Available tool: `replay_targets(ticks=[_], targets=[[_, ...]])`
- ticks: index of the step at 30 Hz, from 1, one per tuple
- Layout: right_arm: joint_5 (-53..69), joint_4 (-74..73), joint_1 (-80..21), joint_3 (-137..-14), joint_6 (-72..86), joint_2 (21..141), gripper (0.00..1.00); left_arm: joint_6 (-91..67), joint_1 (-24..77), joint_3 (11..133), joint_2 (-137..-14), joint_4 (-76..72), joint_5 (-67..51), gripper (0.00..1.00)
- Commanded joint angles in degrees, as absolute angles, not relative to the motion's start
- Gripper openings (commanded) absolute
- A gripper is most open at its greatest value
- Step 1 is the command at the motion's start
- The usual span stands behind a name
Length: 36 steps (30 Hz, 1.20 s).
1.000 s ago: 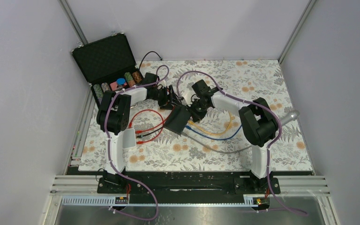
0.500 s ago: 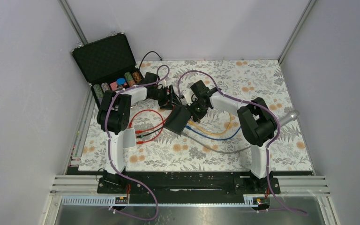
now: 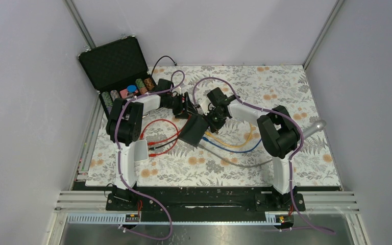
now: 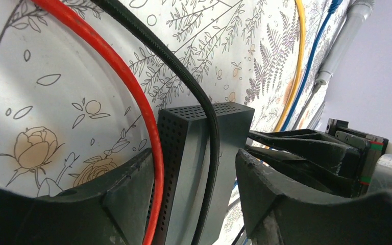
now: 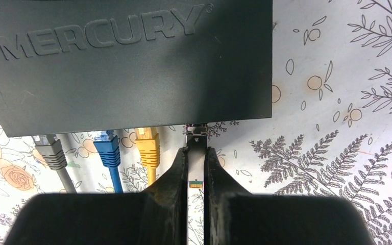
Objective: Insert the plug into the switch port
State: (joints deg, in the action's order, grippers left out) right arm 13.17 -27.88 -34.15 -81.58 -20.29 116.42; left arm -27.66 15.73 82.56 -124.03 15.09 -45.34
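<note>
The black switch (image 3: 193, 130) lies tilted at mid-table, marked MERCURY on its top (image 5: 132, 66). My left gripper (image 3: 188, 109) holds the switch body (image 4: 184, 145) between its jaws (image 4: 193, 161), with a red cable (image 4: 132, 87) and a black cable (image 4: 204, 102) running over it. My right gripper (image 3: 213, 122) is shut (image 5: 196, 151) on a small clear-and-metal plug (image 5: 196, 139). The plug's tip meets the switch's port edge, just right of the yellow plug (image 5: 148, 145). The port itself is hidden under the switch's edge.
Grey (image 5: 53, 150), blue (image 5: 107, 149) and yellow plugs sit in neighbouring ports, their cables trailing toward the near right (image 3: 235, 148). Red cable loops (image 3: 158, 137) lie left of the switch. An open case of poker chips (image 3: 115, 64) stands at the back left.
The right arm has edged slightly left toward the switch with the plug. The left gripper and the switch have stayed put.
</note>
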Motion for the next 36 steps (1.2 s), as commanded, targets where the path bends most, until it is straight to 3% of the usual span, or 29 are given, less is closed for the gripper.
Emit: replay_targets(ticks=[1, 36], targets=[[17.18, -24.47, -34.65, -82.7, -22.4, 115.44, 0.0, -27.89, 16.87, 82.69, -126.75, 13.54, -46.66, 0.58], [20.02, -19.65, -34.95, -81.52, -22.17, 113.03, 0.0, -29.81, 18.73, 80.57, -127.33, 11.19, -48.96, 0.58]])
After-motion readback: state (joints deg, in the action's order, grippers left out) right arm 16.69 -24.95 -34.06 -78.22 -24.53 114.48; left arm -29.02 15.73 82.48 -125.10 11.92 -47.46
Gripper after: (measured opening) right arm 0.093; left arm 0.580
